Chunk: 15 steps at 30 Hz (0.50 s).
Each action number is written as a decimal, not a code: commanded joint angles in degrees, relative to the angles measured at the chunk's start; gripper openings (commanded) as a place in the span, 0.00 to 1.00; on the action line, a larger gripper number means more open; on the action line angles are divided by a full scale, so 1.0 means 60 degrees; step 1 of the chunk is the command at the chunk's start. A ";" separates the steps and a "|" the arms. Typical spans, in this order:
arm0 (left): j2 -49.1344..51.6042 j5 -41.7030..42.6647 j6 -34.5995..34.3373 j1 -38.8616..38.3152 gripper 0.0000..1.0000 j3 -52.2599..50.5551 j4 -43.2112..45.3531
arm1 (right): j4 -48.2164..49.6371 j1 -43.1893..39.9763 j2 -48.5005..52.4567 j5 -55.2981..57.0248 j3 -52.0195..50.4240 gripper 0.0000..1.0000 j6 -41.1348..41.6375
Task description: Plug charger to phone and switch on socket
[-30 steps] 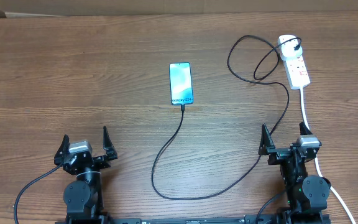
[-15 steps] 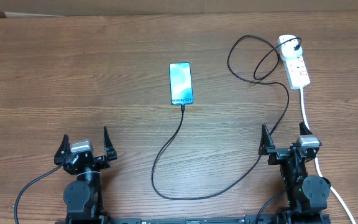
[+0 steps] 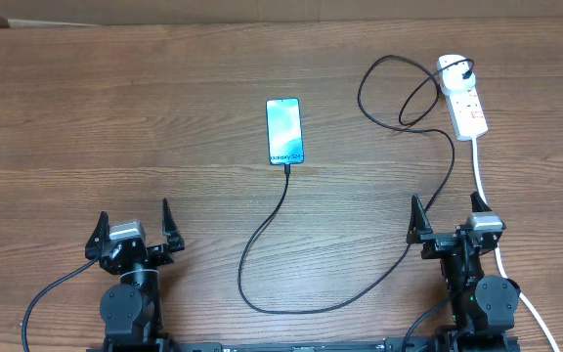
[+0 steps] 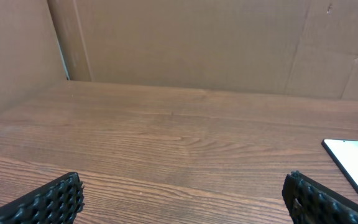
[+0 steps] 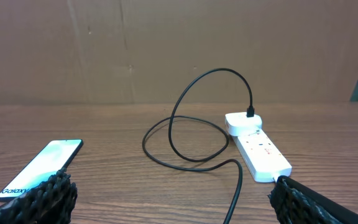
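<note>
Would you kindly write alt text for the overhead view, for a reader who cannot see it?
A slim light-blue-screened smartphone lies on a brown wooden table, a thin black cable running from its near end in loops to a white power strip at far right. The black left gripper and right gripper sit open at the near edge, touching nothing.

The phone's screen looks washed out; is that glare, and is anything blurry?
Overhead: even light, the phone glows pale blue, likely its own light. Right wrist: its screen nears white. Left wrist: the fingers look dark, slightly soft, at the bottom corners.
</note>
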 commanded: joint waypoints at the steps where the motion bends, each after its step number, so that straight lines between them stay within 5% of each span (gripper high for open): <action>1: -0.0113 0.0015 0.0084 -0.0058 1.00 -0.0033 -0.0051 | 0.0051 0.0062 -0.0095 0.0084 -0.0098 1.00 0.0036; 15: -0.0109 0.0011 0.0255 -0.0051 0.99 -0.0033 -0.0007 | 0.0051 0.0062 -0.0095 0.0084 -0.0098 1.00 0.0033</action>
